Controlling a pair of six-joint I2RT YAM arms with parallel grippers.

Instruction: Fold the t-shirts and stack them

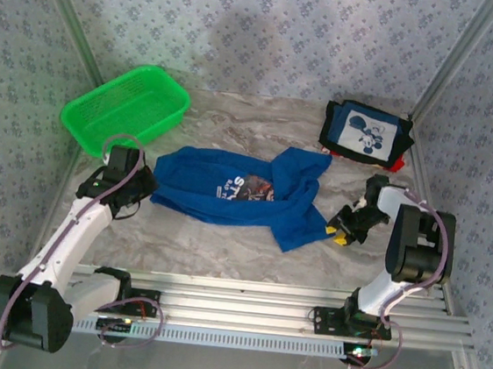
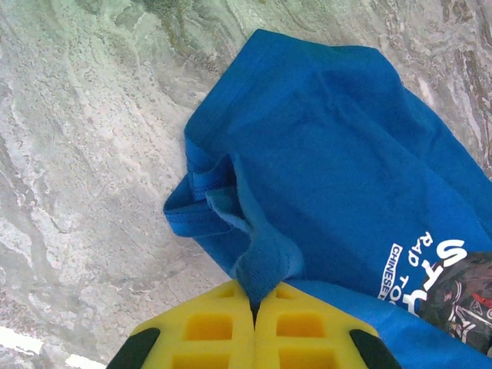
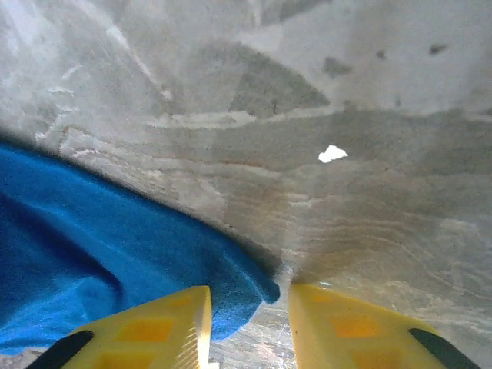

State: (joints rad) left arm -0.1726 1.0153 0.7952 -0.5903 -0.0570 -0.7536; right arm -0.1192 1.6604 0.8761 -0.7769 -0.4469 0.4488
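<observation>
**Royal blue t-shirt pinched at one end, loose at the other**

The royal blue t-shirt (image 1: 196, 179) lies crumpled across the middle of the counter (image 1: 234, 130). Its dark print (image 1: 248, 187) with white lettering faces up, and part of the cloth is thrown over itself on the right side.

At the shirt's left end, the left fingers (image 1: 147, 185) are pressed together on a raised fold of blue cloth. In the left wrist view the fold (image 2: 257, 265) runs straight down into the seam between the two yellow pads, and the cloth puckers around the pinch.

At the shirt's lower right corner, the right fingers (image 1: 340, 236) sit low over the counter with a narrow gap between them. In the right wrist view a rounded blue corner (image 3: 231, 292) reaches into that gap beside one pad. The other pad stands on bare marbled surface and nothing is clamped.

Further out, at the far right corner of the counter, the dark navy t-shirt (image 1: 334, 128) lies folded with its white cartoon panel (image 1: 366, 133) facing up. It rests on top of the red t-shirt (image 1: 397, 165), of which just an edge peeks out.

A green mesh basket (image 1: 81, 119) sits at the far left, close to the royal blue shirt's left end.
</observation>
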